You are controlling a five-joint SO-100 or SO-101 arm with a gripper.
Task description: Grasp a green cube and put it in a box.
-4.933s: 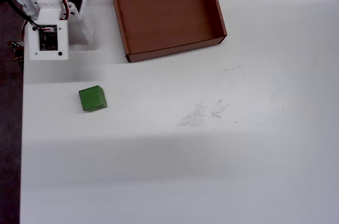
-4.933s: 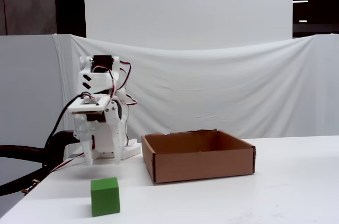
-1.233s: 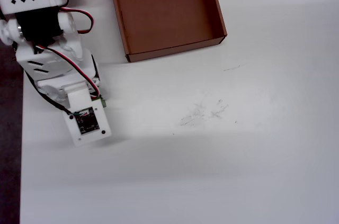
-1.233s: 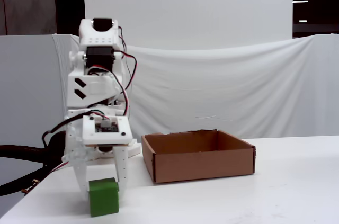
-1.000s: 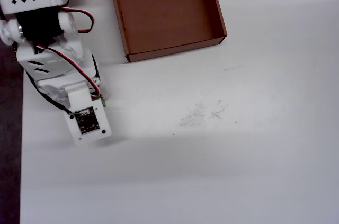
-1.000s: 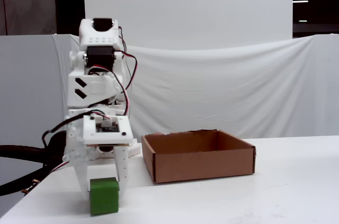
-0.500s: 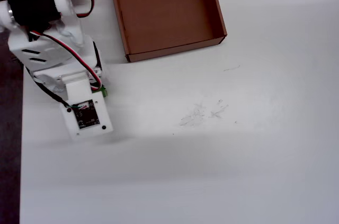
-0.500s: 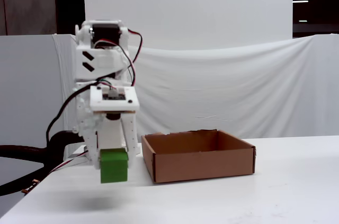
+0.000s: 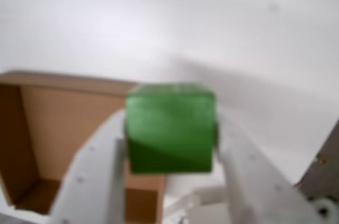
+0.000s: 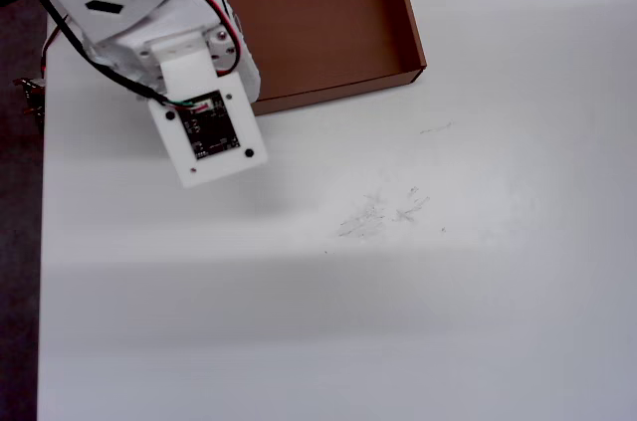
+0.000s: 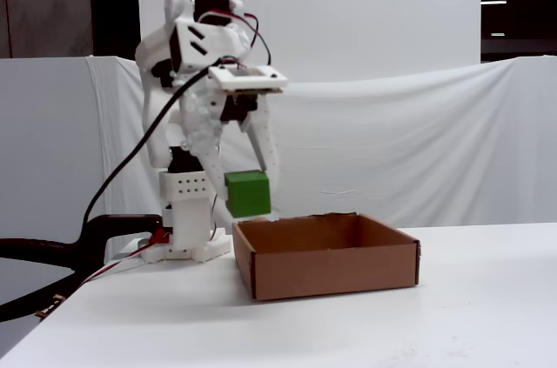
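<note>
- The gripper (image 9: 170, 128) pinches the green cube (image 9: 170, 127) between its 2 white fingers (image 9: 241, 160), 1 on each side, as the wrist view shows.
- In the fixed view the green cube (image 11: 247, 193) hangs in the air, just above the box (image 11: 326, 256) and near its left wall. It touches nothing but the gripper.
- The wrist view shows the open box (image 9: 58, 128) partly under the cube, with the white table (image 9: 212, 23) past it.
- In the overhead view the arm (image 10: 159, 33) covers the left edge of the box (image 10: 328, 23), and the cube is hidden under it.
- What could go wrong: I think the cube is not yet over the middle of the box. If the fingers let go now, it could hit the left wall and bounce out onto the table.
- The cube looks a bit tilted in the grip. If the hold is weak, it could slip out too soon.
- If the arm drops too low, the fingers could bump the box wall and push the box away.
</note>
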